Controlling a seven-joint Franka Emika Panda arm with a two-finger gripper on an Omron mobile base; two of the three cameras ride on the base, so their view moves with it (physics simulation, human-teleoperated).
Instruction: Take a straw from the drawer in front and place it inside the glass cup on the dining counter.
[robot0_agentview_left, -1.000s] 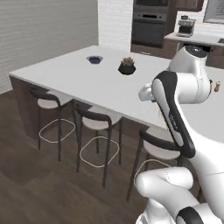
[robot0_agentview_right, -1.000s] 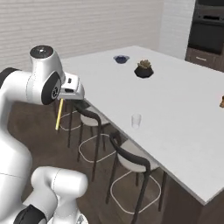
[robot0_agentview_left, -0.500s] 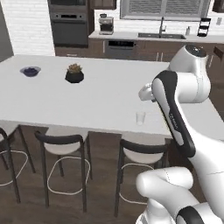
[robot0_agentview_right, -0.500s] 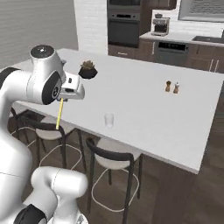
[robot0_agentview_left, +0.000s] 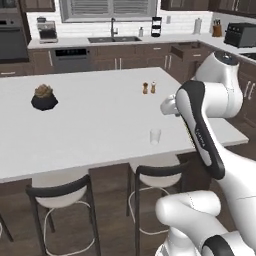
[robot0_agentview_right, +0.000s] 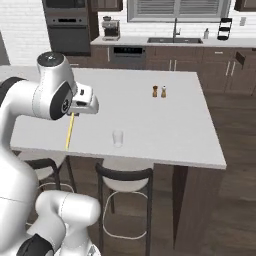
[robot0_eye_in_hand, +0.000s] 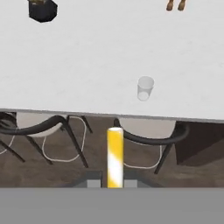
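A white robot arm stands at the near edge of the dining counter (robot0_agentview_right: 165, 125) in a rendered kitchen, its gripper (robot0_agentview_right: 75, 111) clenched on the straw (robot0_agentview_right: 69, 131). In the right base view the gripper sits at centre left of the frame and the pale-yellow straw hangs below it, slightly tilted, over the counter's front left area. Right of the straw, near the middle of the frame and close to the counter's front edge, the glass cup (robot0_agentview_right: 118, 138) stands upright, apart from the straw. Farther right and higher, two small shakers (robot0_agentview_right: 159, 91) stand side by side on the white top. A dark stool (robot0_agentview_right: 123, 176) is tucked under the edge below the cup.

In the left base view a dark pot (robot0_agentview_left: 44, 98) with a brownish plant rests at centre left of the counter (robot0_agentview_left: 90, 125); the cup (robot0_agentview_left: 155, 136) stands right of centre near the front edge, the shakers (robot0_agentview_left: 149, 88) above it. At upper right a drawer (robot0_agentview_left: 189, 50) in the back cabinets stands pulled out.

In the hand view the pot (robot0_eye_in_hand: 42, 9) sits at upper left, the straw (robot0_eye_in_hand: 115, 157) rises at bottom centre over the floor in front of the counter's edge, and the cup (robot0_eye_in_hand: 145, 88) stands right of and above it on the counter
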